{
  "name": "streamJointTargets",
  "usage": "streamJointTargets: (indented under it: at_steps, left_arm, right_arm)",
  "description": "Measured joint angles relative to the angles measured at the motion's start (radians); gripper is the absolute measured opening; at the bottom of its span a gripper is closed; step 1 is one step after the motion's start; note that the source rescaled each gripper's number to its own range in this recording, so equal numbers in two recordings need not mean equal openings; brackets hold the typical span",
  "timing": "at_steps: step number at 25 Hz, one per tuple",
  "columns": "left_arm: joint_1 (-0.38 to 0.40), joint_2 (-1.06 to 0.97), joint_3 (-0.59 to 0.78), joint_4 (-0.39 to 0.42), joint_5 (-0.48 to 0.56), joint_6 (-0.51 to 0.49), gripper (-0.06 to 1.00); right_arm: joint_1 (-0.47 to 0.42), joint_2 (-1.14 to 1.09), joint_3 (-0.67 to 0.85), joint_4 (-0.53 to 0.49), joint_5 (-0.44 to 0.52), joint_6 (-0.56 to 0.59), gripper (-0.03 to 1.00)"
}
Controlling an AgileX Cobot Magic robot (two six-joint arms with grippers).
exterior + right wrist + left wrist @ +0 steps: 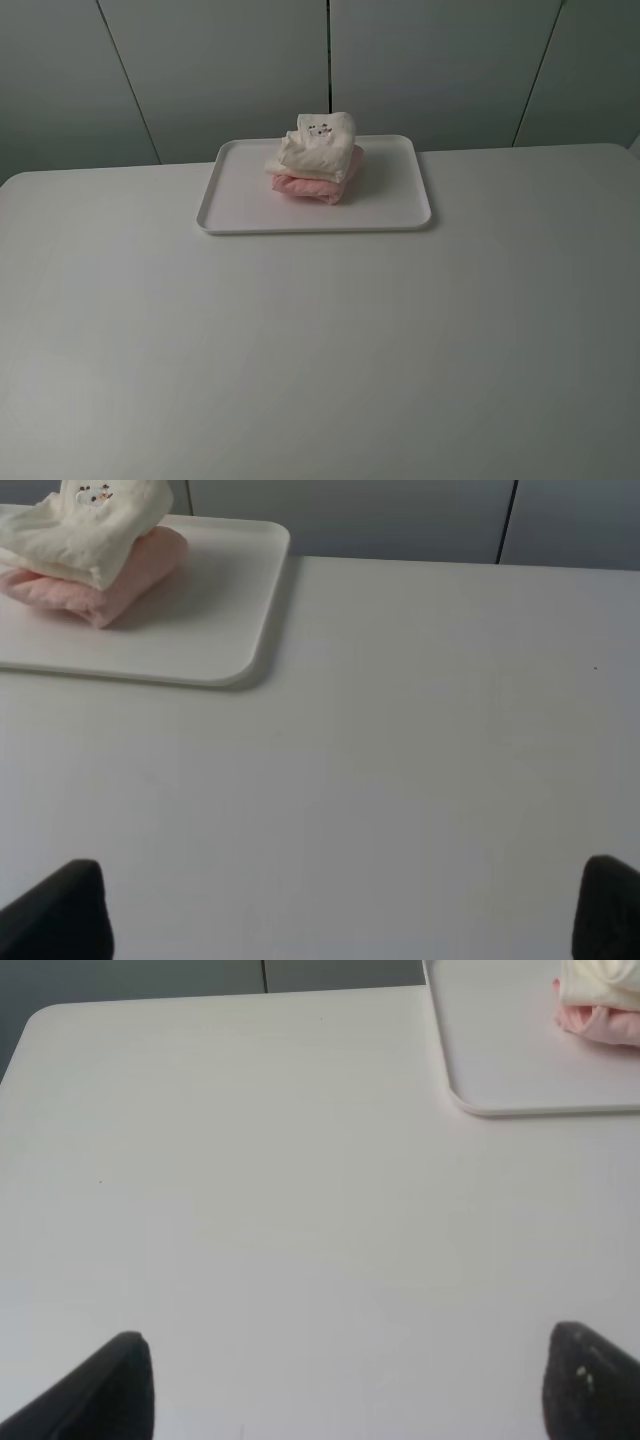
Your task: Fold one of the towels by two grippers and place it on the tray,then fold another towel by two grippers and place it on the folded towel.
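You see a cream towel (318, 143) bearing a small dark printed motif on its top face, lying on a pale pink towel (322, 181). Both sit on a plain white tray (240, 205). The counter (320, 350) is plain white, and the wall panels (430, 70) are grey-green. The fingers (110, 1390) are black.

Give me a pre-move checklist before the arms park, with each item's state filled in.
1. Pink towel folded and on the tray: ok.
2. Cream towel stacked on the pink one: ok, though it sits slightly askew.
3. Stack fully inside the tray rim: ok.
4. Left end effector open and holding nothing: ok.
5. Right end effector open and holding nothing: ok.
6. Both end effectors away from the tray, over bare table: ok.
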Motion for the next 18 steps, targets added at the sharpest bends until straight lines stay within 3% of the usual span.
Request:
streamJointTargets:
  at_steps: [18]
  left_arm:
    - [0.000, 0.000, 0.000, 0.000, 0.000, 0.000, 1.00]
  right_arm:
    - [0.000, 0.000, 0.000, 0.000, 0.000, 0.000, 1.00]
